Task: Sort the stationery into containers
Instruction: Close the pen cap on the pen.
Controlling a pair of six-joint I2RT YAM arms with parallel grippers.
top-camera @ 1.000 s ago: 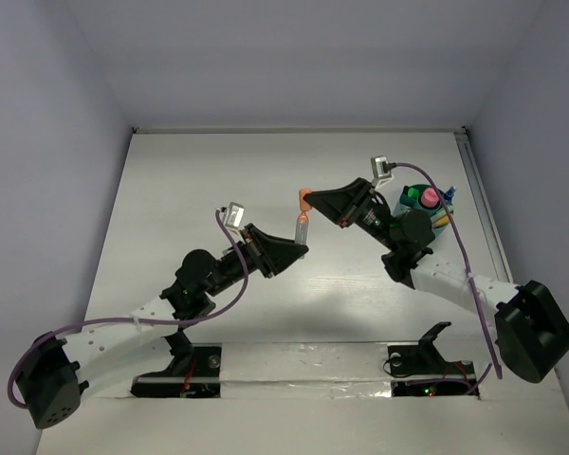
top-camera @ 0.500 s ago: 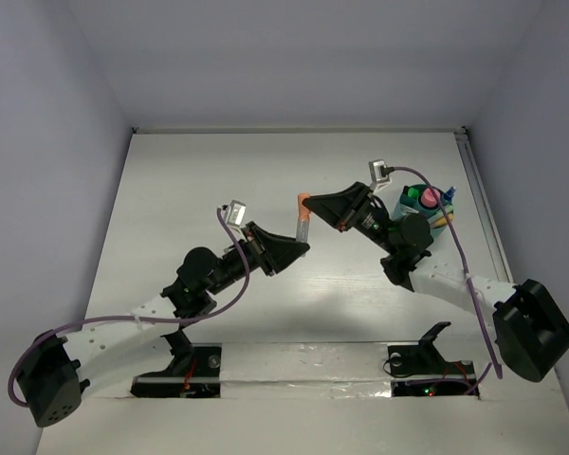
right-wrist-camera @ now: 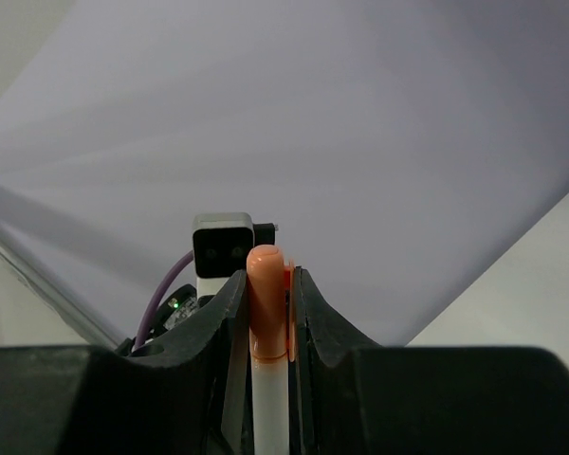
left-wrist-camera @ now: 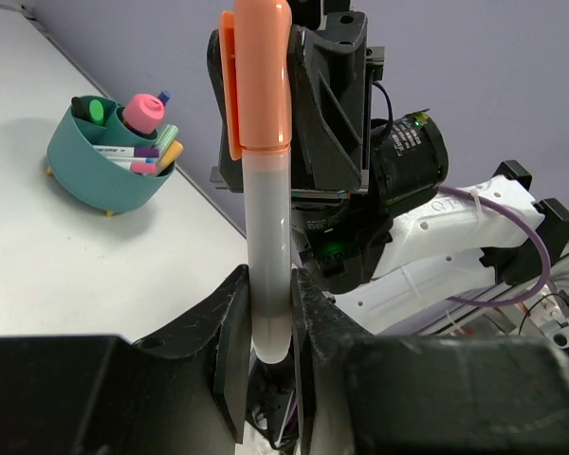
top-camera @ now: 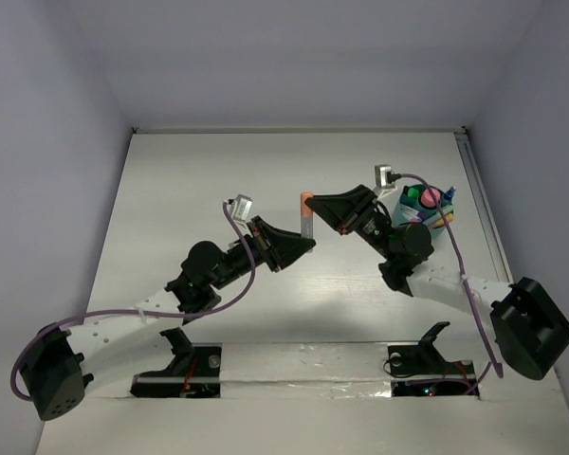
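Shifted a little right since a second ago, the left gripper [top-camera: 306,240] now props the marker [top-camera: 305,220] closer to upright, above the table [top-camera: 199,180] at mid-width.

Left gripper: in its wrist view the fingers [left-wrist-camera: 229,332] are pinched tight on the bottom end of the marker's pale barrel, which rises straight out of them. At the marker's top is a salmon cap [left-wrist-camera: 262,76] with a clip on its left side. The right gripper [top-camera: 314,202] meets it from the other side, its fingers [right-wrist-camera: 229,308] closed narrowly on that cap, so both arms hold the one marker in the air. Farther right, well apart, the teal tub [left-wrist-camera: 100,180] stands on the table with a pink-capped tube, pens and other markers in it.
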